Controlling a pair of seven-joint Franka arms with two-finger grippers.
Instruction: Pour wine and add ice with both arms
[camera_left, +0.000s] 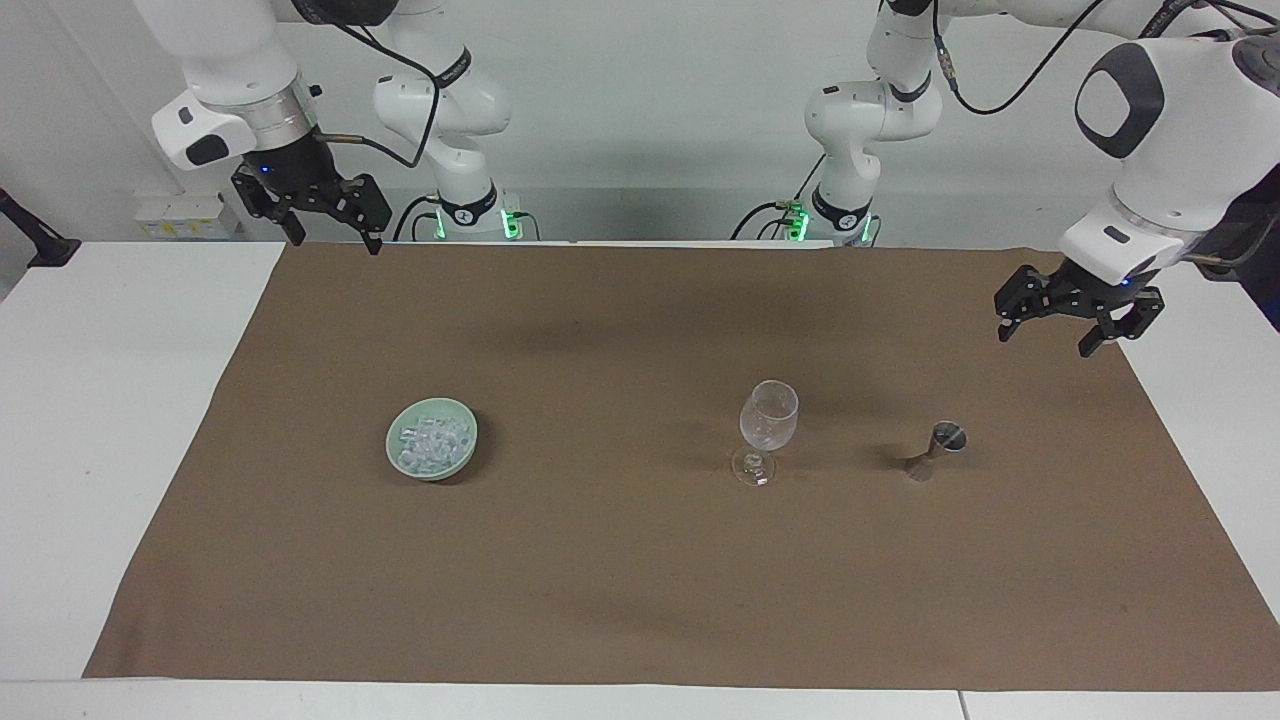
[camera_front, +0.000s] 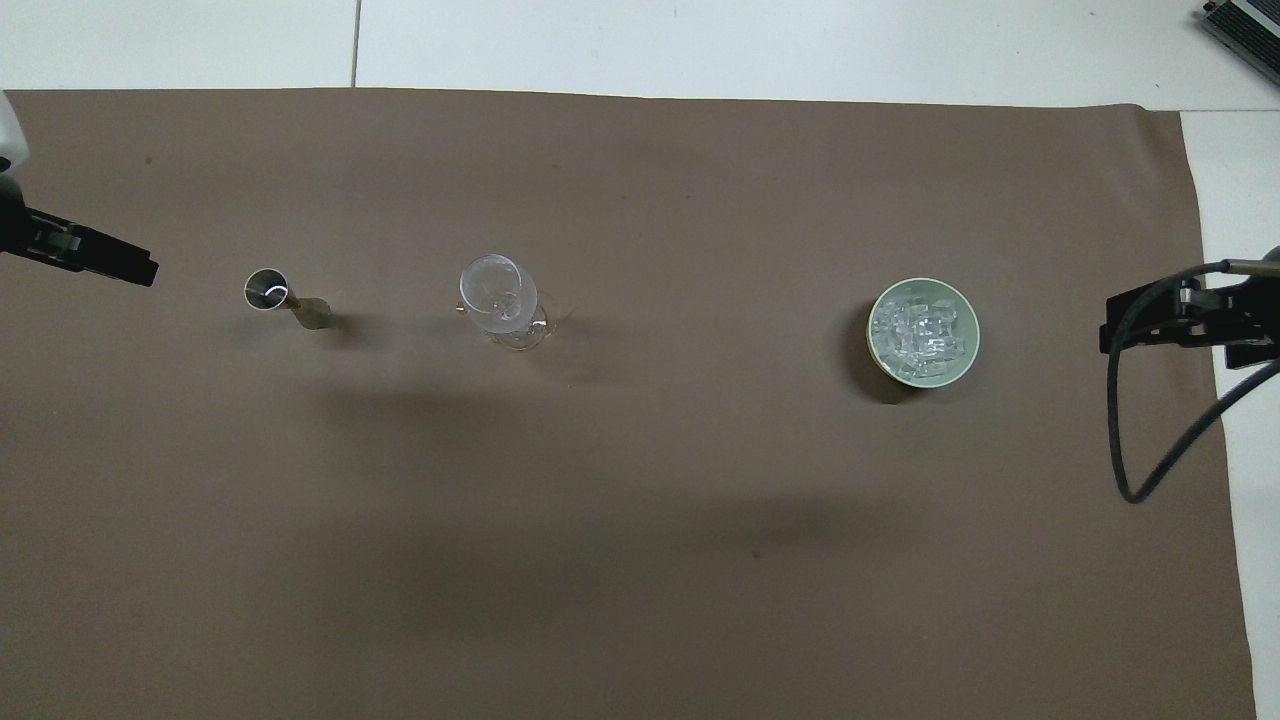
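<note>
A brown cloth (camera_left: 640, 560) covers most of the white table (camera_left: 110, 400), before a plain white wall. On it stand a pale green bowl (camera_left: 432, 452) heaped with clear ice cubes (camera_left: 432, 441) toward the right arm's end, an empty clear wine glass (camera_left: 767, 430) mid-table, and a small metal jigger (camera_left: 937, 450) beside it. The black right gripper (camera_left: 328, 215) and black left gripper (camera_left: 1078, 312) hang spread wide and empty over the cloth's ends.

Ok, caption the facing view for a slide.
Both arms wait raised over the cloth; bowl of ice, wine glass, jigger untouched.
</note>
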